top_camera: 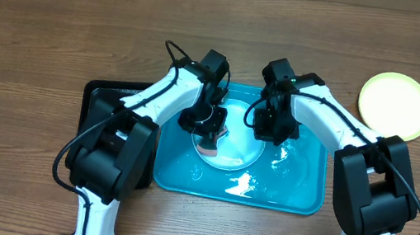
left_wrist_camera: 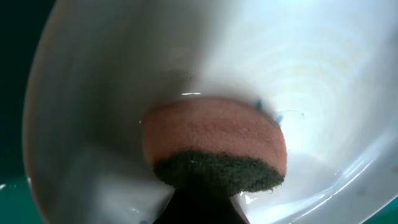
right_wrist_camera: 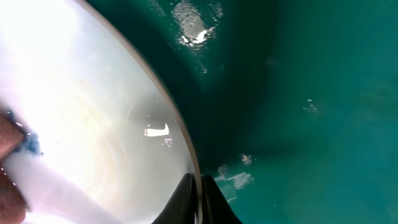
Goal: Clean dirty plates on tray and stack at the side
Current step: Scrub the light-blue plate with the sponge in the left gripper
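Brown wooden bench (top_camera: 40, 25) carries the turquoise tray (top_camera: 298, 199), wet and glinting, with a black tray (top_camera: 101, 94) just beside its left edge. A pale plate (top_camera: 233, 156) lies in the turquoise tray's upper middle. The left tool (top_camera: 208, 130) grasps an orange sponge (left_wrist_camera: 214, 140) — dark scouring side outward — pressed on the plate's lower-left part. The right tool (top_camera: 270, 131) is clenched on that plate's rim. A yellow-green plate (top_camera: 395, 104) rests on the bench, well apart to the right.
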Available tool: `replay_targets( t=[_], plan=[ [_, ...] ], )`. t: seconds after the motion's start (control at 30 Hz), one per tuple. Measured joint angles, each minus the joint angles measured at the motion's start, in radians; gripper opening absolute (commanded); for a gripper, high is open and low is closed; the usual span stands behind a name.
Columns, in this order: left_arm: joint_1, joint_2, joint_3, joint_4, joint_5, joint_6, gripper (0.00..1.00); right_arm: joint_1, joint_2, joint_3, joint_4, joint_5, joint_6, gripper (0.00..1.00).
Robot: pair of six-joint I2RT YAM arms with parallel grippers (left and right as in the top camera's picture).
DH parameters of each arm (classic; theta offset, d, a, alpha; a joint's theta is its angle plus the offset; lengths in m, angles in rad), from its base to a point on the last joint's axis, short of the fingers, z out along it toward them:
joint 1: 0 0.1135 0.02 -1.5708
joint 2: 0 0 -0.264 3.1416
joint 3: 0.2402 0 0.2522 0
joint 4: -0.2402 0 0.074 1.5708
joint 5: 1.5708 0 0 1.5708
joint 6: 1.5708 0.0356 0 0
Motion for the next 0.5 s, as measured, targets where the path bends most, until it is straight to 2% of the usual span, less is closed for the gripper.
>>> replay_targets(
  t=[0.3, 0.5],
  plan=[
    [-0.057, 0.023, 0.033, 0.061, 0.048, 0.122, 0.04, -0.004, 0.000, 0.000, -0.011, 0.014, 0.000, 0.04],
    [-0.069, 0.037, 0.042, 0.102, 0.098, 0.103, 0.04, -0.005, 0.000, 0.000, -0.018, 0.015, 0.000, 0.04]
  ],
)
